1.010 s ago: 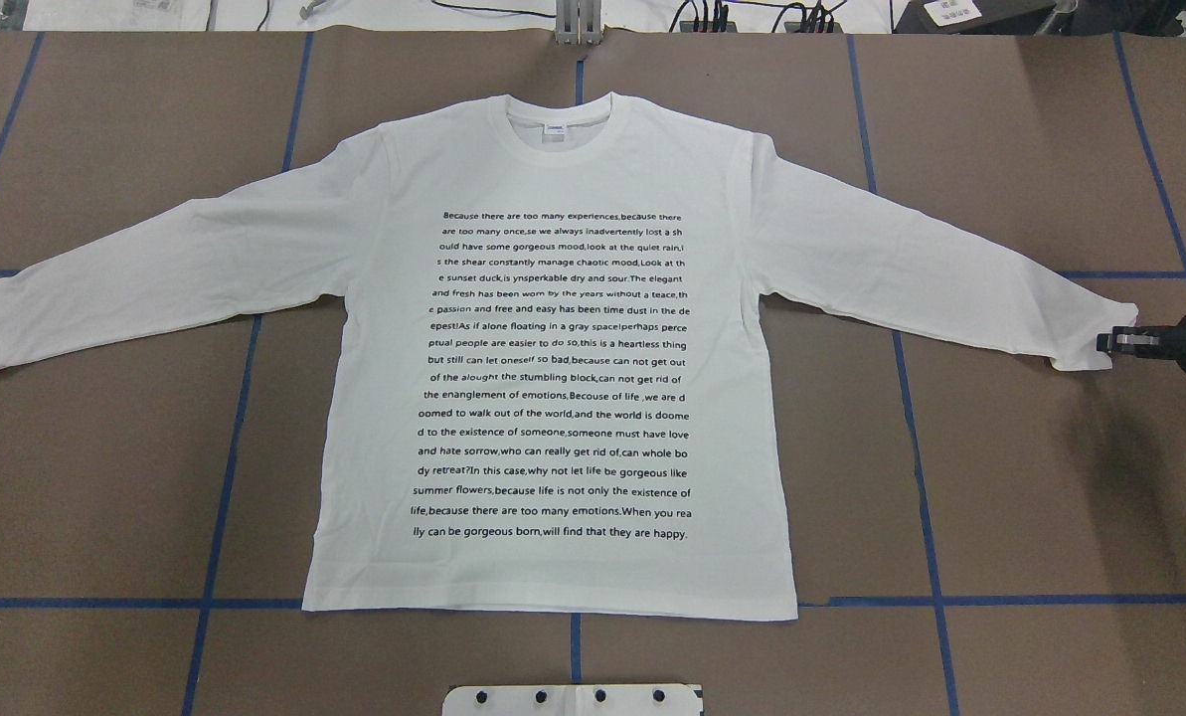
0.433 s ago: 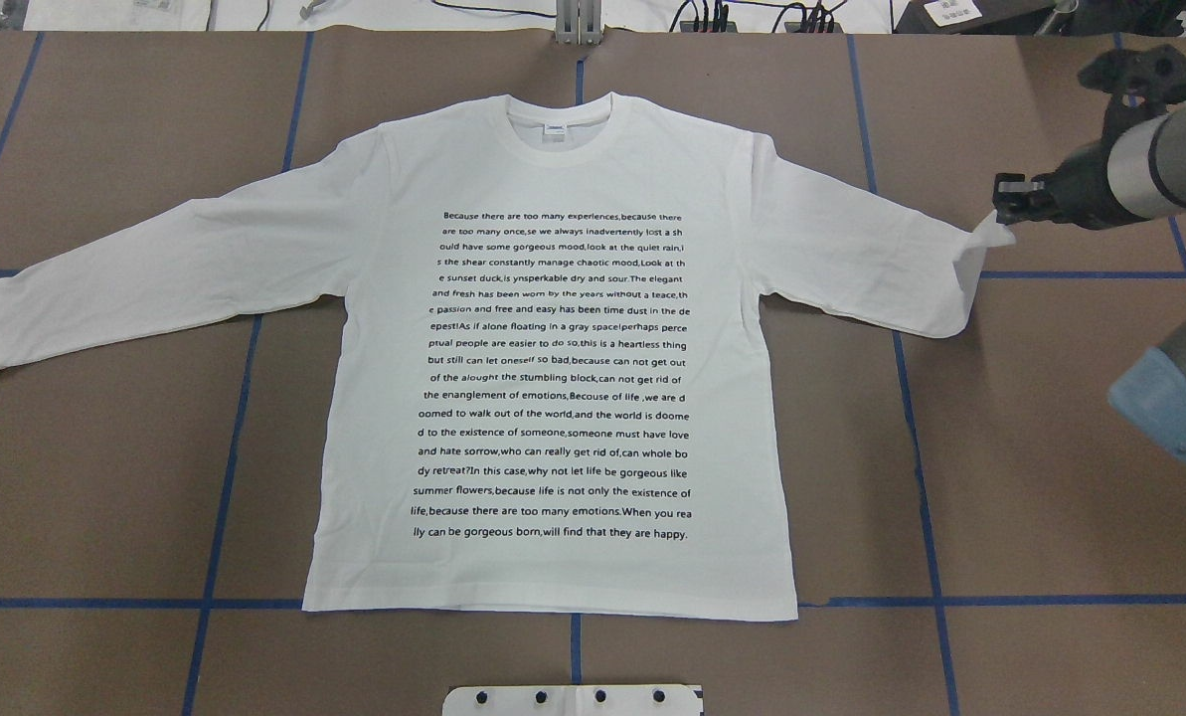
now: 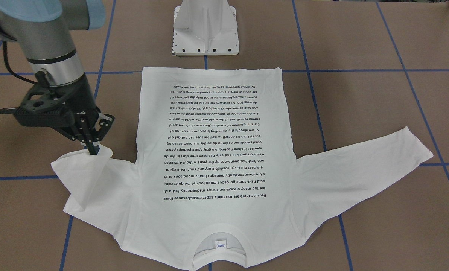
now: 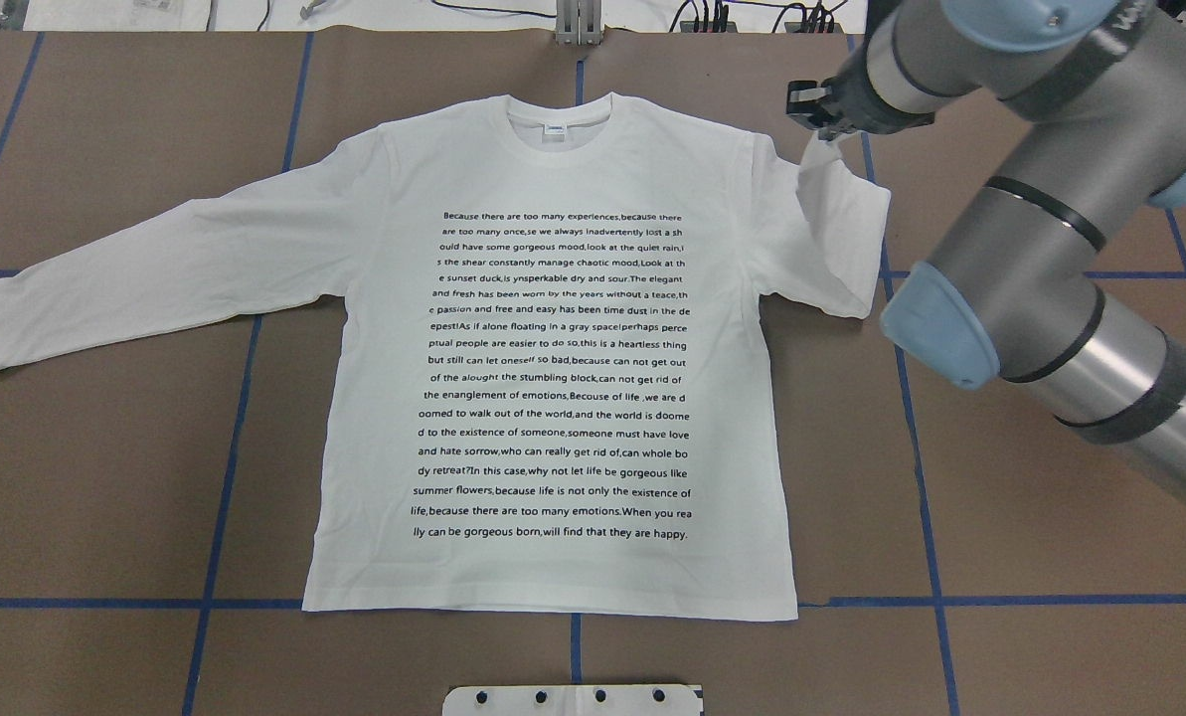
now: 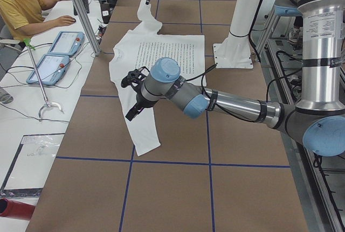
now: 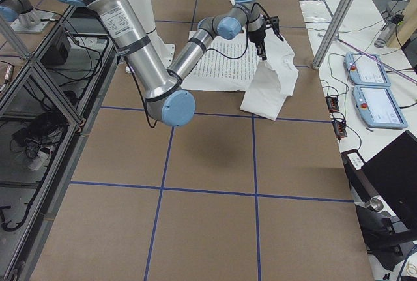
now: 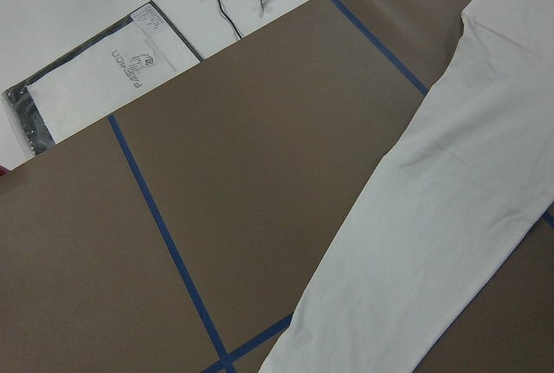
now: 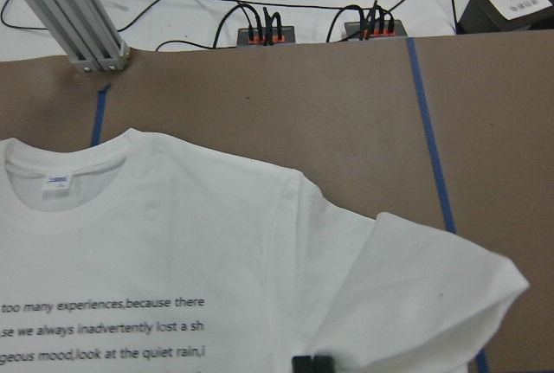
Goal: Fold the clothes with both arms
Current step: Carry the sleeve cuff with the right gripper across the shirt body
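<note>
Table [image 4: 105, 477], brown paper with a blue tape grid: shirt [image 4: 553, 368] lies flat mid-table, print up, soft white knit. Step looks like the first sleeve fold. Right arm [image 4: 1040, 259] reaches across. The sleeve [image 4: 831, 239] hangs limp, doubled back near the shoulder, its cuff pinched tight in the right gripper [image 3: 93, 149]. Next, probably: lay the cuff flat on the chest, release. Left gripper [image 5: 133, 95] is by the other sleeve [image 4: 155, 268]; its opening cannot be told.

Counter [image 4: 95, 467], seen from overhead: brown paper cover, grid of blue tape lines [image 4: 105, 603]. White long-sleeved T-shirt [image 4: 553, 577] flat at centre, print up, collar [image 4: 565, 154] at 12 o'clock, hem at 6 o'clock along tape line. Sleeve at 9 o'clock [image 4: 155, 268] stretched flat on counter. Sleeve at 3 o'clock [image 4: 831, 249] doubled back toward shoulder, cuff end raised off counter. White pedestal base [image 4: 573, 699] at 6 o'clock edge, apart from hem
</note>
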You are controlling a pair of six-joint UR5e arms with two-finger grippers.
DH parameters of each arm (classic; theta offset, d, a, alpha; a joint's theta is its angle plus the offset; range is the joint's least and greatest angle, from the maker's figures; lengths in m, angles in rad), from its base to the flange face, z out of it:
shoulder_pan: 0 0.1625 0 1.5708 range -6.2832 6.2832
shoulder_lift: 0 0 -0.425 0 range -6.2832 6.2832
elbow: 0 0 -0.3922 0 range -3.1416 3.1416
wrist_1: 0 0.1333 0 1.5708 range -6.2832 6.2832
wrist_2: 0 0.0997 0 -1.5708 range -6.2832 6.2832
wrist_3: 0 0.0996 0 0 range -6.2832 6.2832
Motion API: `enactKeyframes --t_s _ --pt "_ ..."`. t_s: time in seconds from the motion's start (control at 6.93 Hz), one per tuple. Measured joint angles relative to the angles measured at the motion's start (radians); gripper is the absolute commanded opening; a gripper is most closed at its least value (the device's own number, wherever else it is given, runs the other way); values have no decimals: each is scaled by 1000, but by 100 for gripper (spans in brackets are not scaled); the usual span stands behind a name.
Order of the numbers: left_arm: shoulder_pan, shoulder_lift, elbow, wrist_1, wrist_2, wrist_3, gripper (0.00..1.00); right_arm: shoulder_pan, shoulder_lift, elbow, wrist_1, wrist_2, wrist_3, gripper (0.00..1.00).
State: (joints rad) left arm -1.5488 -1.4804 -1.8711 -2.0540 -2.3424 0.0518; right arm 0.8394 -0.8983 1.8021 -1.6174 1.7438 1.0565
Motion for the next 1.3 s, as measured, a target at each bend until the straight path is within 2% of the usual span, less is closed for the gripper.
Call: enactKeyframes --t_s 0.14,0.29,0.43,0.58,0.72,0.87,1.3 --pt "0 0 2 0 0 -1 100 -66 145 -116 -6 -77 58 0" --pt "0 0 4 0 0 -2 100 -134 298 -272 9 -164 130 0" --pt "0 0 5 0 1 -3 100 -198 444 -463 74 -257 200 0" --pt "1 0 7 0 2 -4 100 -250 552 -636 172 -337 248 13" --pt "1 0 8 1 2 -5 100 -287 610 -731 237 -384 282 87" --pt "0 0 8 1 2 -5 100 -310 639 -768 262 -405 321 99" --pt "2 -6 14 -1 0 -2 100 -330 668 -785 244 -411 380 100"
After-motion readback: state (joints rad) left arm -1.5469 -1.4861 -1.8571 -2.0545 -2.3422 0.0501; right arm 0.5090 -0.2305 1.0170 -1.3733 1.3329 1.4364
